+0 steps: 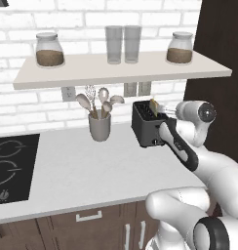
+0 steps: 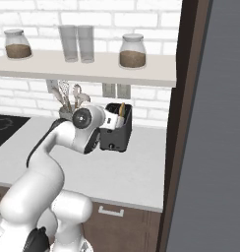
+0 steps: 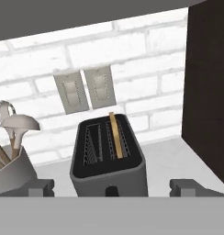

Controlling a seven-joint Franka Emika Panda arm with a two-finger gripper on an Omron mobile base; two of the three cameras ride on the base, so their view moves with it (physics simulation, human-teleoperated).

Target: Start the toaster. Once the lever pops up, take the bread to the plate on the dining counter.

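The black two-slot toaster (image 1: pixel 146 128) (image 2: pixel 115 133) (image 3: pixel 109 167) stands on the pale worktop against the brick wall. A tan slice of bread (image 1: pixel 153 105) (image 2: pixel 122 109) (image 3: pixel 114 134) stands upright in its right slot, top poking out. The small dark lever (image 3: pixel 111 190) sits high on the narrow face turned toward the hand. My gripper (image 1: pixel 166 113) (image 2: pixel 111 120) (image 3: pixel 113 187) hovers just in front of and slightly above the toaster, open wide with nothing between its fingers, one fingertip (image 3: pixel 40 187) on each side of the toaster's face. The plate and dining counter are out of view.
A grey crock of utensils (image 1: pixel 99 126) (image 3: pixel 10 170) stands left of the toaster. Overhead hangs a shelf (image 1: pixel 121 71) with jars and glasses. A dark tall cabinet (image 1: pixel 218 97) (image 3: pixel 208 101) rises close on the right. A black hob (image 1: pixel 11 166) lies far left.
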